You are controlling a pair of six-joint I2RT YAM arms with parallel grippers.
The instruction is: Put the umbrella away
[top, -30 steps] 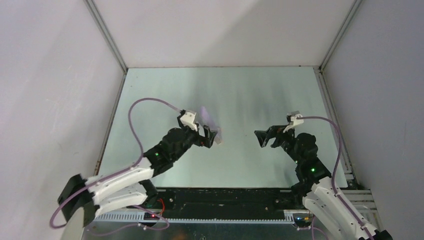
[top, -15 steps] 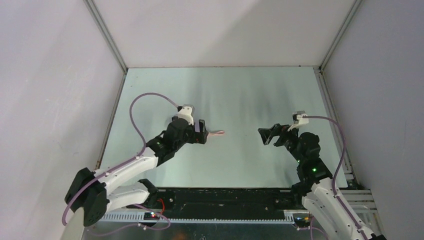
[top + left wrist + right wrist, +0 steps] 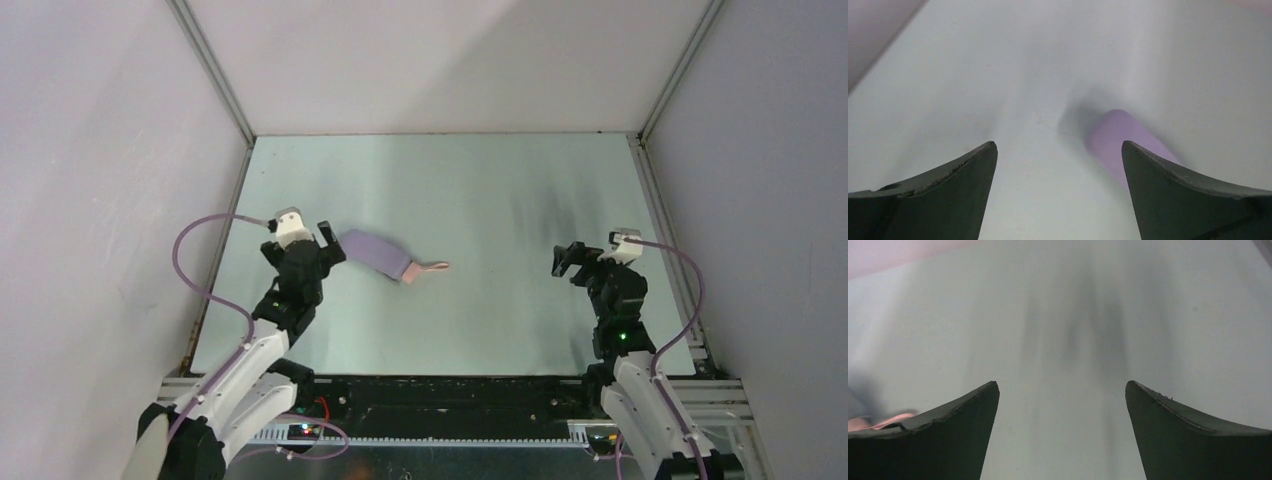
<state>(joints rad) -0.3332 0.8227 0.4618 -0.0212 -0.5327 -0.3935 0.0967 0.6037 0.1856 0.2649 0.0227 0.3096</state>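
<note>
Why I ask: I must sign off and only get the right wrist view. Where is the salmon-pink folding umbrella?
Observer: The salmon-pink folding umbrella shows only a pink end, sticking out of a pale lilac oblong case that lies on the table, left of centre.
Operator: Is the left tool gripping that case?
Observer: No. The left tool is open and empty; the case's rounded end lies just ahead of its fingers.
</note>
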